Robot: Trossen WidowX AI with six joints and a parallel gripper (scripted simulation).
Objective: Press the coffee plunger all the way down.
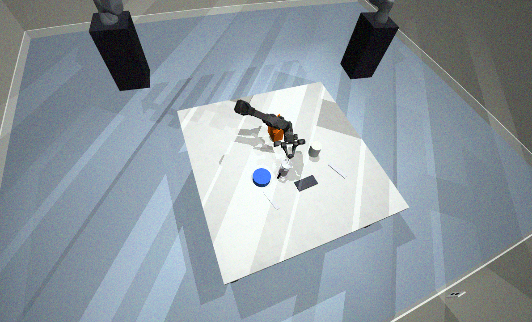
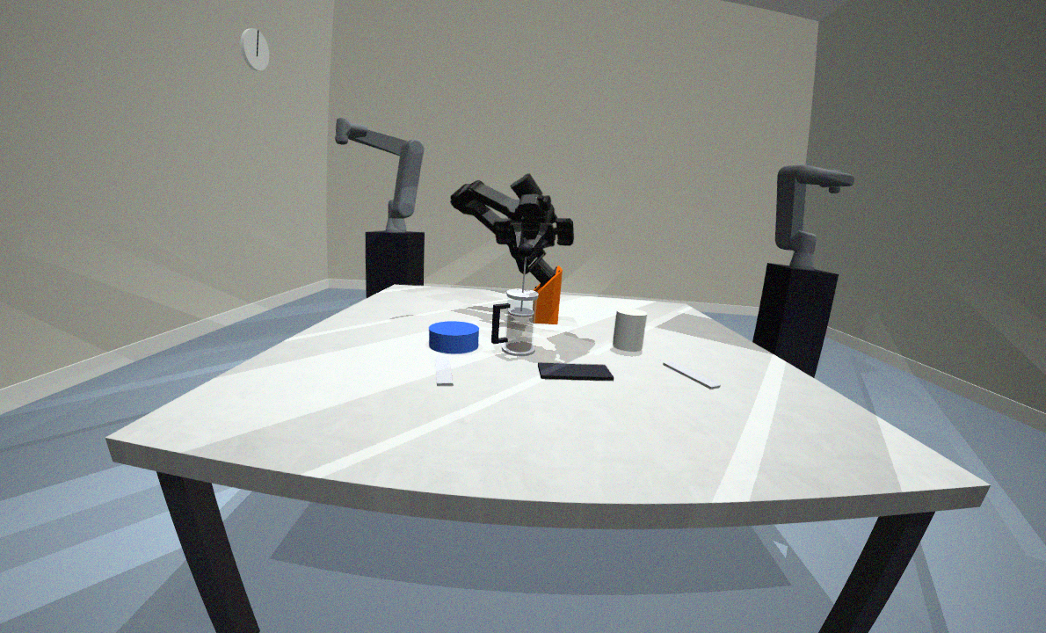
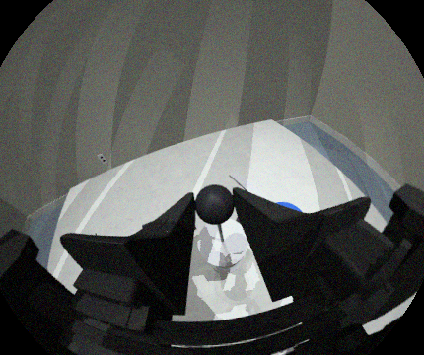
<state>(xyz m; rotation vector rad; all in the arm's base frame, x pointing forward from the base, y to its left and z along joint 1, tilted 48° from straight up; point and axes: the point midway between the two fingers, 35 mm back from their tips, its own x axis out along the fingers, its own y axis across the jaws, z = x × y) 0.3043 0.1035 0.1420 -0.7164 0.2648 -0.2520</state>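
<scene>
The coffee press (image 1: 285,170) (image 2: 519,337) stands upright on the table, a clear cylinder with a black handle (image 2: 497,323) on the left in the exterior view. Its thin rod (image 2: 523,275) still shows above the white lid (image 2: 522,294). The filter disc (image 2: 520,312) is in the upper part of the glass. My gripper (image 1: 290,155) (image 2: 525,248) (image 3: 213,195) is shut on the black round plunger knob (image 1: 290,156) (image 3: 214,205), one finger at each side, above the lid. In the wrist view the fingers hide much of the table around the press.
A blue disc (image 1: 261,176) (image 2: 453,338) is left of the press. A grey cylinder (image 1: 314,149) (image 2: 628,331) stands to its right. A dark slab (image 1: 306,183) (image 2: 575,371) lies in front, with thin pale strips (image 1: 337,171) (image 1: 271,201) on either side.
</scene>
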